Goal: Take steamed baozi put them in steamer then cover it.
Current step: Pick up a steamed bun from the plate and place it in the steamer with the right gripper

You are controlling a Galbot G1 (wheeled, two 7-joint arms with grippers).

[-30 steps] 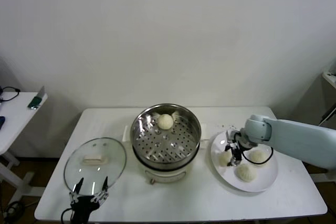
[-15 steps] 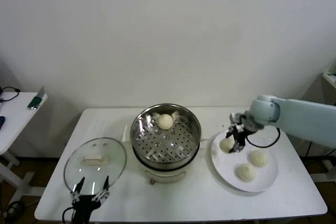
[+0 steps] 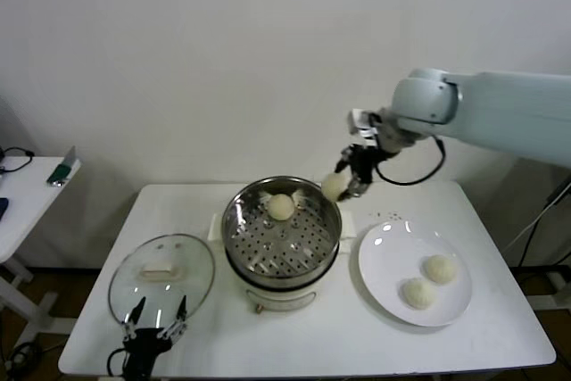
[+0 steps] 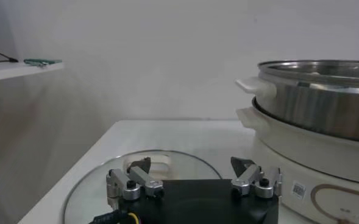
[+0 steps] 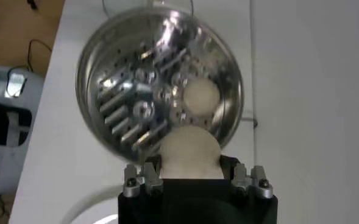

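My right gripper (image 3: 343, 185) is shut on a cream-white baozi (image 3: 333, 186) and holds it in the air just past the steamer's far right rim. The same baozi (image 5: 189, 152) fills the jaws in the right wrist view. The shiny perforated steamer (image 3: 312, 252) stands on its white cooker base mid-table, with one baozi (image 3: 281, 206) inside at the back; that bun also shows in the right wrist view (image 5: 201, 97). Two baozi (image 3: 439, 268) (image 3: 416, 292) lie on the white plate (image 3: 385, 256). The glass cover (image 3: 192, 285) with its cream handle lies flat on the left. My left gripper (image 3: 153, 320) is open, parked at the cover's near edge.
A white side table (image 3: 27, 198) with a small green object stands at the far left. The cooker's white base (image 4: 301, 164) rises close to the left gripper in the left wrist view. The table's front edge runs just below the cover and plate.
My right gripper has lifted one baozi off the plate and carried it up and left, to above the steamer's far right rim. The plate now holds two. The left arm has not moved.
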